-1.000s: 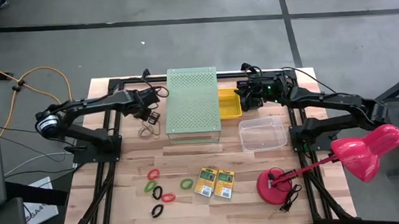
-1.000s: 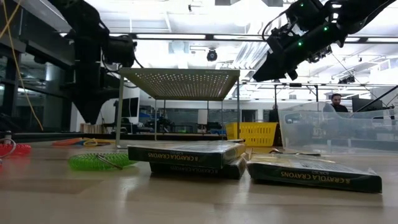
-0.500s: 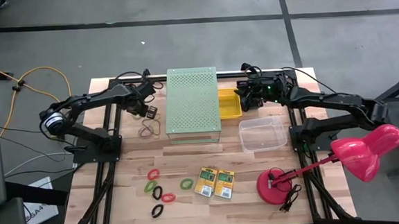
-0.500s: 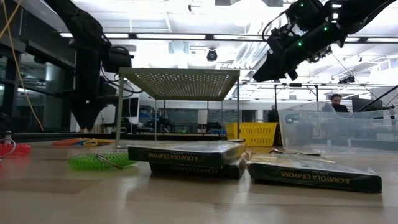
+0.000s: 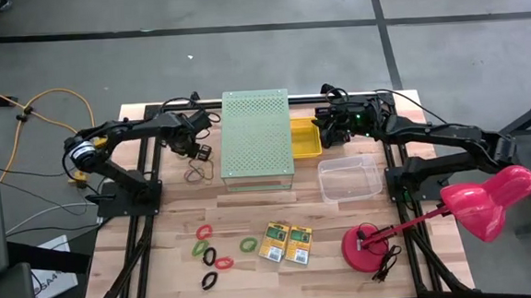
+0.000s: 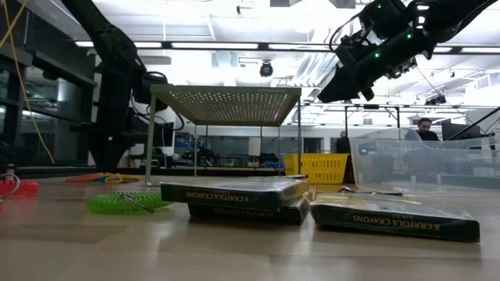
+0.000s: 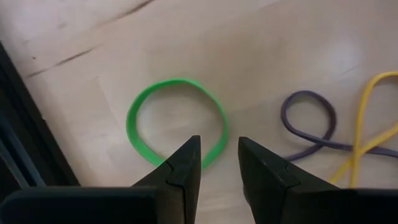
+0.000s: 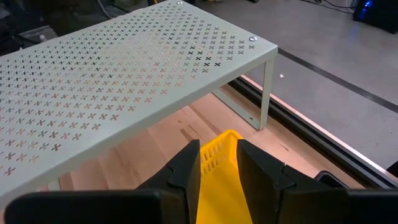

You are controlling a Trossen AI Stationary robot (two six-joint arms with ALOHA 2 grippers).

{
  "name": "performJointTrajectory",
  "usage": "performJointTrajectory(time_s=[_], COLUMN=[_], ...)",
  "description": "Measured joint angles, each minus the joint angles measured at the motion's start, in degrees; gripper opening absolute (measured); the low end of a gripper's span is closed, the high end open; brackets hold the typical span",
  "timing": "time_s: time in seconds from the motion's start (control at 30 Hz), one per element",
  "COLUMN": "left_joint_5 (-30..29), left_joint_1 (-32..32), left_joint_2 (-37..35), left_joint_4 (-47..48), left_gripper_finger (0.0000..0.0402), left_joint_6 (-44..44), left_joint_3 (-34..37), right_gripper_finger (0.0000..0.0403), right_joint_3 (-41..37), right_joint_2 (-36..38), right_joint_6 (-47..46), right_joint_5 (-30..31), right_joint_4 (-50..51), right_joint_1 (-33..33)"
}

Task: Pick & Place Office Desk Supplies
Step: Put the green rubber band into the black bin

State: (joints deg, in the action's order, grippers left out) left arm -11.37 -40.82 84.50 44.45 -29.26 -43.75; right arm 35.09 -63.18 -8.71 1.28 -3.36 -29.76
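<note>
Table point(image 5: 158, 211) seen from above carried the loose bands point(image 5: 213, 257) in a cluster near the front edge, left of two crayon boxes point(image 5: 285, 243) lying side by side, long axes running front to back. The left gripper point(image 5: 199, 151) sat just left of the pale-green perforated box point(image 5: 256, 136); the right gripper point(image 5: 327, 127) hovered over the yellow basket point(image 5: 304, 137).

At table height, the crayon boxes point(image 6: 234, 195) lay flat, their short ends facing the camera, with a green coil point(image 6: 125, 203) to their left.

The left wrist camera showed the left gripper point(image 7: 219, 163) slightly parted and empty, above a green band point(image 7: 176, 121) lying flat beside purple and yellow loops point(image 7: 336, 134).

The right wrist camera showed the right gripper point(image 8: 217, 165) narrowly open, holding nothing, over the yellow basket point(image 8: 217, 180).
</note>
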Motion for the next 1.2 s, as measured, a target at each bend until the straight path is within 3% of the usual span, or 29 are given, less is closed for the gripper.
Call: performJointTrajectory(time_s=[0.37, 0.77, 1.2], left_joint_5=[0.14, 0.1, -0.17], left_joint_1=[0.0, 0.0, 0.0], left_joint_2=[1.26, 1.26, 1.24], left_joint_4=[0.0, 0.02, 0.02], left_gripper_finger=[0.0097, 0.0035, 0.0001], left_joint_6=[-0.02, -0.04, -0.06], left_joint_3=[0.02, 0.02, 0.02], right_gripper_finger=[0.0094, 0.0094, 0.0094], right_joint_3=[0.0, 0.0, 0.0], right_joint_2=[0.0, 0.0, 0.0], right_joint_6=[0.0, 0.0, 0.0], right_joint_5=[0.0, -0.17, -0.2], right_joint_4=[-0.01, 0.05, 0.09], right_joint_1=[0.01, 0.02, 0.0])
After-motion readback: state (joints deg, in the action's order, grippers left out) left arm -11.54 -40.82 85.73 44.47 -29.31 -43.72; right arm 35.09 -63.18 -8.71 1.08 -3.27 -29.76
